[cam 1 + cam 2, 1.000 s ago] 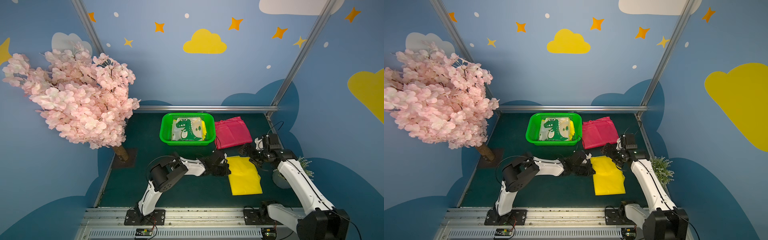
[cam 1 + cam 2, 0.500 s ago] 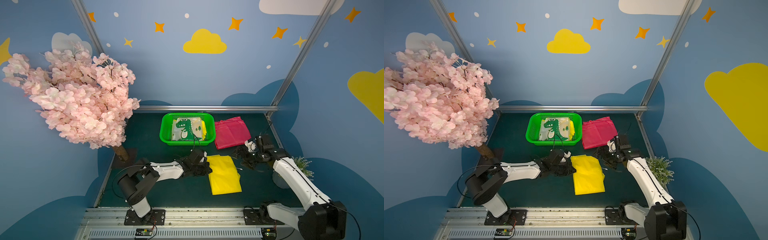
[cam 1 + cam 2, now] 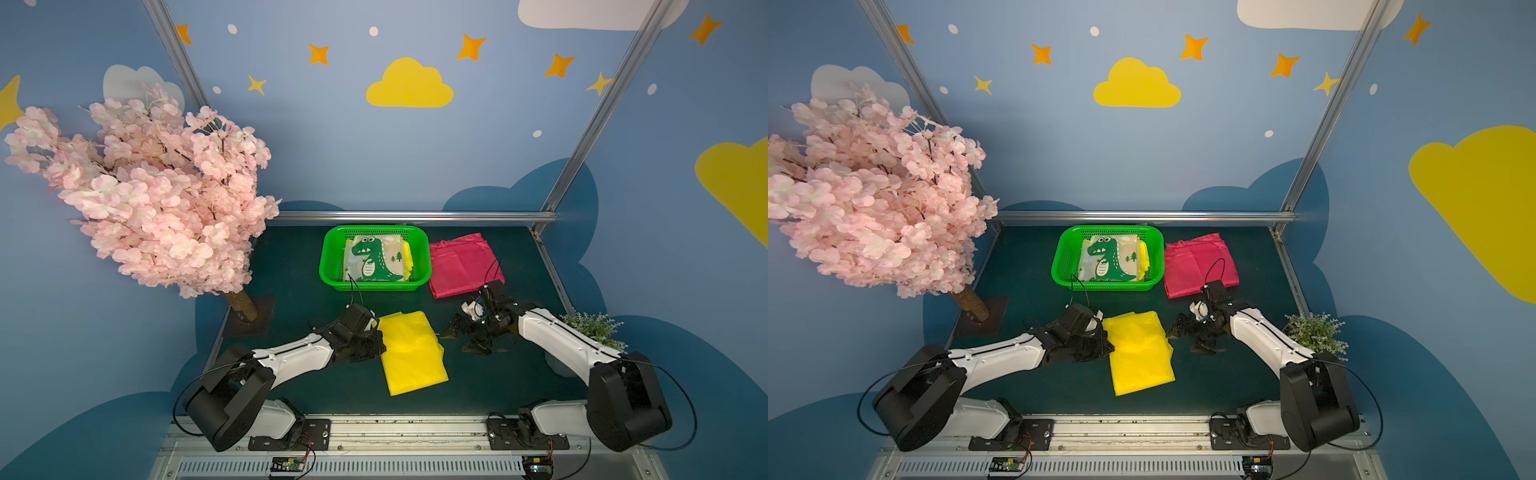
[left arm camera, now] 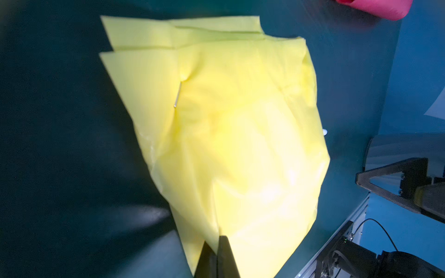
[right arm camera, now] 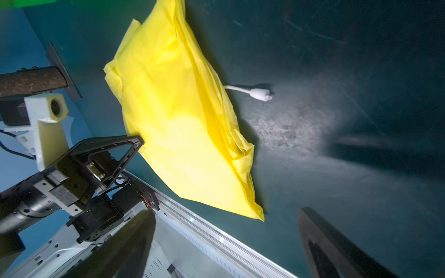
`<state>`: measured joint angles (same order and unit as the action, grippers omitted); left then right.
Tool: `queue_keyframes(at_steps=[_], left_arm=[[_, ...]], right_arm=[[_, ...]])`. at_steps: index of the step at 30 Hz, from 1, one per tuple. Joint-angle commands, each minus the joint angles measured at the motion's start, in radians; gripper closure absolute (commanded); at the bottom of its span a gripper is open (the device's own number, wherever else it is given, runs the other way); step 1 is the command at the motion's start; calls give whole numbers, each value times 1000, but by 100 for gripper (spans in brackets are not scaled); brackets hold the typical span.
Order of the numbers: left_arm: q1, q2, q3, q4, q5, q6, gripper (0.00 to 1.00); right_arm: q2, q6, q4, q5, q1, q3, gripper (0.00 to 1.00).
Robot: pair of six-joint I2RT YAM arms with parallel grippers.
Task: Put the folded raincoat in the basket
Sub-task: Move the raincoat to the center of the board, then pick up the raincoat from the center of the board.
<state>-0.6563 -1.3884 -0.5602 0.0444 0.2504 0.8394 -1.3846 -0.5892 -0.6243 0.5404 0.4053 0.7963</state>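
Left tool (image 4: pixel 218 243) is clamped on an edge of the folded yellow raincoat (image 3: pixel 411 353), which lies on the surface (image 3: pixel 291 299) in front of the green basket (image 3: pixel 330 266), apart from it. Right tool (image 3: pixel 463 338) hovers nearby, jaws apart.

a robot-lab booth dressed like a nursery: blue walls (image 3: pixel 332 145) with a yellow cloud (image 3: pixel 409 85) and orange stars (image 3: pixel 471 47) across the upper frame, aluminium posts (image 3: pixel 598 112) in the corners, a fake pink blossom tree (image 3: pixel 145 187) at left, two robot arms (image 3: pixel 291 359) bolted to a metal rail (image 3: pixel 415 434) along the bottom edge.
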Motion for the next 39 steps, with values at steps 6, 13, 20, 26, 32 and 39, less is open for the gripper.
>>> queue_keyframes(at_steps=[6, 13, 20, 26, 32, 39], left_arm=[[4, -32, 22, -10, -11, -12, 53], [3, 35, 55, 15, -52, 9, 13], [4, 14, 120, -97, -25, 67, 12], [4, -43, 158, -244, 21, 111, 39], [2, -69, 163, -287, 27, 124, 80], [-3, 8, 156, -221, 26, 121, 98]], right_arm=[[-163, 18, 98, 43, 85, 43, 12], [-249, 20, 123, 42, 122, 78, 15], [-307, 17, 147, 53, 146, 95, 26], [-329, 19, 147, 56, 161, 110, 46], [-325, 23, 140, 63, 169, 109, 77], [-254, 19, 107, 70, 187, 98, 100]])
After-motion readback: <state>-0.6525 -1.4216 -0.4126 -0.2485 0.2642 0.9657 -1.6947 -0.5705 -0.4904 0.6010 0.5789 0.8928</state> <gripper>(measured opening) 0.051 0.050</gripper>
